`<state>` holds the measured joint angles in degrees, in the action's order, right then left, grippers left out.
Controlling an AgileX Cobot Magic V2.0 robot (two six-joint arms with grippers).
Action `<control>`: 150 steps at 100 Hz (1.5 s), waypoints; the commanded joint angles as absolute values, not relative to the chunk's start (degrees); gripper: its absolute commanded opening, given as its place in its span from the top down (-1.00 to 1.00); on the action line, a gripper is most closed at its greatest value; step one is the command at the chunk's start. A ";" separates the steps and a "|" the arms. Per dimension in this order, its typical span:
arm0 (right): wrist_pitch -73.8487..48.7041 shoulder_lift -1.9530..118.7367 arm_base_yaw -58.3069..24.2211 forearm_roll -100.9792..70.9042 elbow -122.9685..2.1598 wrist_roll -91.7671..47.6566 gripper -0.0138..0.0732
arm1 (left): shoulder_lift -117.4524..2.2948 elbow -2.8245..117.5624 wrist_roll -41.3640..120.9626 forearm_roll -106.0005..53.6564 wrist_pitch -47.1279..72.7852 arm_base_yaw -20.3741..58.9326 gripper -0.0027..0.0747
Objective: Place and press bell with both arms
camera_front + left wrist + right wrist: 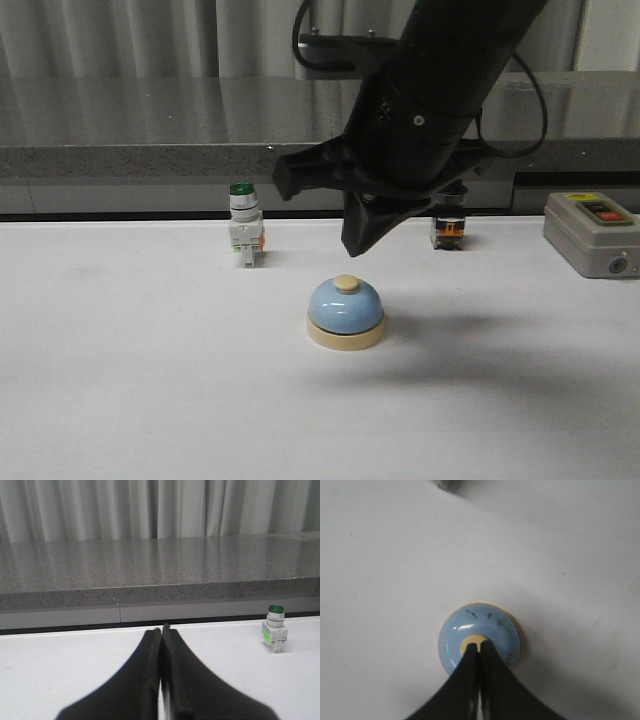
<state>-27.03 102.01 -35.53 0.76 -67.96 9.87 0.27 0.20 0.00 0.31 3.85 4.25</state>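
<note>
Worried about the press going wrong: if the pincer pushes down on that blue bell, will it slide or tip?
Tipping looks unlikely: the bell sits low on a wide cream base. Its glossy dome looks slippery, so an off-center push might skid. The shut right pincer looks lined up with the button.

1. A white table (120,380) carries everything.
2. The blue bell (345,311) sits near its middle.
3. A green-capped switch (245,236) stands behind it to the left.
4. A small switch (447,231) and a grey button box (591,234) stand along the back right.
</note>
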 commanded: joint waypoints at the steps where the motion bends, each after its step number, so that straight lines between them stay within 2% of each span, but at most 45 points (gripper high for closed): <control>1: -24.52 100.45 -35.85 0.69 -69.91 9.43 0.67 | 2.12 -3.04 -0.63 0.34 -1.00 4.17 0.99; 33: -24.07 104.44 -36.07 0.69 -69.91 9.43 0.67 | 2.12 -3.04 -0.63 0.34 -1.00 4.17 0.99; 61: -23.43 100.49 -35.95 0.75 -69.96 9.43 0.67 | 2.12 -3.04 -0.63 0.34 -1.00 4.17 0.99; 80: -24.53 92.58 -33.05 2.04 -69.91 9.43 0.84 | 2.12 -3.04 -0.63 0.34 -1.00 4.17 0.99; 101: -26.71 82.22 -26.62 4.52 -68.02 9.43 0.83 | 2.12 -3.04 -0.63 0.34 -1.00 4.17 0.99; 150: -24.87 48.84 -6.62 4.65 -45.33 9.43 0.83 | 2.12 -3.04 -0.63 0.34 -1.00 4.17 0.99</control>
<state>-28.42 54.69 -9.33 3.95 -46.80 9.87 0.27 0.20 0.00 0.31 3.85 4.25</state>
